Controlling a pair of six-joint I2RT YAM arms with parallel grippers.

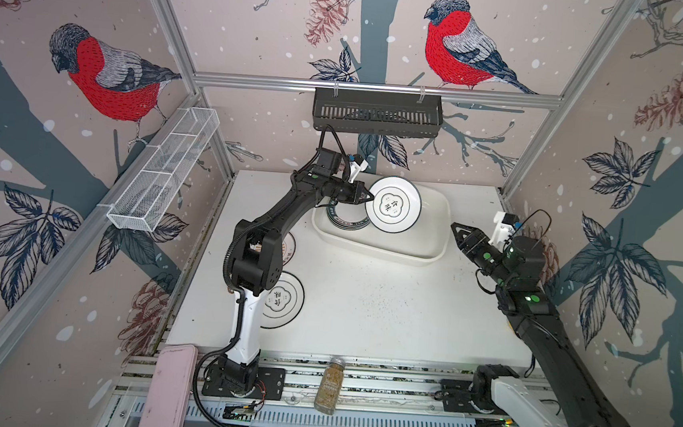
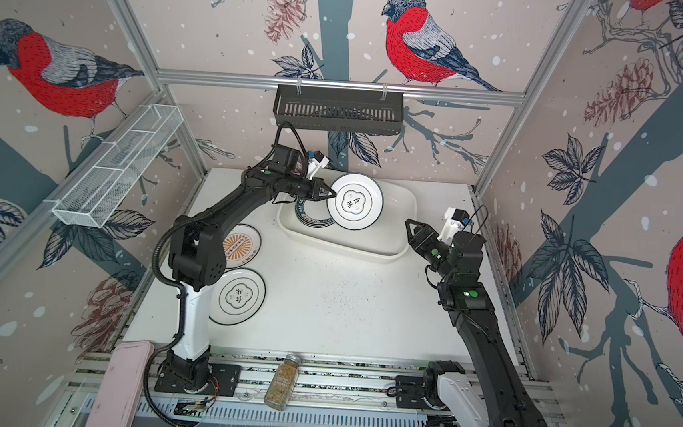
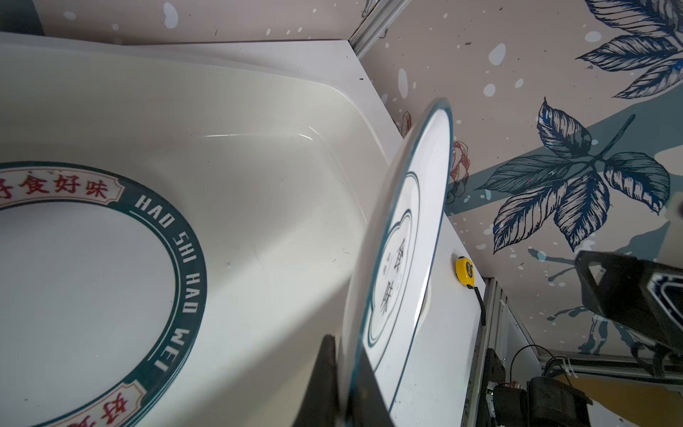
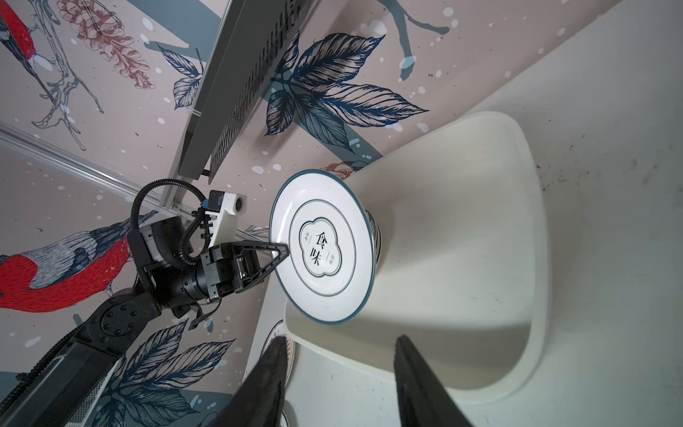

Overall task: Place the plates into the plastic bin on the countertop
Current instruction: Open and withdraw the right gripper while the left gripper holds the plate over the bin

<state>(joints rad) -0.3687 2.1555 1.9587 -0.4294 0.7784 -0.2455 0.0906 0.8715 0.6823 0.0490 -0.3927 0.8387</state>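
Nearest the left wrist lens is the tilted plate (image 3: pixel 403 240): white, thin dark rim, flower emblem at centre. The left pincer (image 3: pixel 345 347) grips it at the edge, jaws clamped tight on the rim.

In both top views the tilted plate (image 1: pixel 393 204) looks almost fully round, raised over the middle of the plastic bin (image 1: pixel 413 239), face turned up toward the camera. Under it, at the bin's left end, the green-lettered plates (image 1: pixel 345 223) lie flat in a stack; how many cannot be told.

The bin sits at upper centre of the counter (image 1: pixel 386 310), close to the back wall.

The right pincer (image 1: pixel 458 234) hangs just beside the bin's right end. In the right wrist view its fingers (image 4: pixel 273 369) stand partway apart with nothing between them.

At the left of the frame, partly under the left arm (image 2: pixel 195 249), a second emblem plate (image 2: pixel 239 298) lies flat. A sunburst plate (image 2: pixel 241 246) lies flat just above it in the frame. Both are outside the bin.

Dark crumbs speckle the counter's middle. A spice jar (image 1: pixel 329 384) lies on the rails at lower centre, and a pink case (image 1: pixel 167 388) at lower left.
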